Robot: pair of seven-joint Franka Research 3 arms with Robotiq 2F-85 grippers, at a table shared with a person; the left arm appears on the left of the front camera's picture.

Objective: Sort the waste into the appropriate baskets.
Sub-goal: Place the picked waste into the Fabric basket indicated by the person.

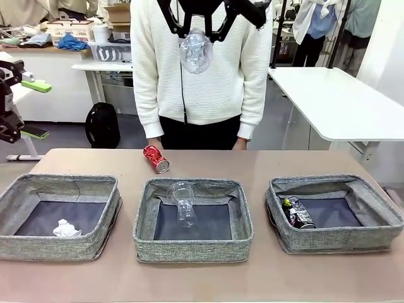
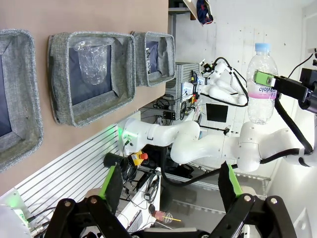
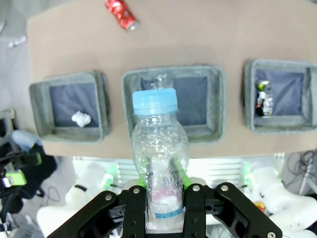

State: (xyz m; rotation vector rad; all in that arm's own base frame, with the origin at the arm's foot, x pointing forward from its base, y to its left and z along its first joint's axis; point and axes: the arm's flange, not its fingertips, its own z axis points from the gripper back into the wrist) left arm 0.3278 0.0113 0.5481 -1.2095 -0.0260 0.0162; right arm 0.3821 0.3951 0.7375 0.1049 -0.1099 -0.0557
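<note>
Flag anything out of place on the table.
The red can lies on its side on the bare table, beyond the middle basket, outside every basket. The right gripper holds the small clear bottle high above. Nothing looks spilled.

**Bottle held over three bins**

The right gripper (image 3: pixel 161 184) clamps a small clear plastic bottle with a blue cap and pink label (image 3: pixel 158 144) above the brown table (image 3: pixel 223 34). Three grey fabric baskets sit in a row. One end basket (image 3: pixel 37 114) holds a crumpled white paper ball (image 3: pixel 79 118), the other end basket (image 3: pixel 248 99) a dark printed can (image 3: pixel 263 99). A red can (image 3: pixel 121 14) lies apart from them.
</note>
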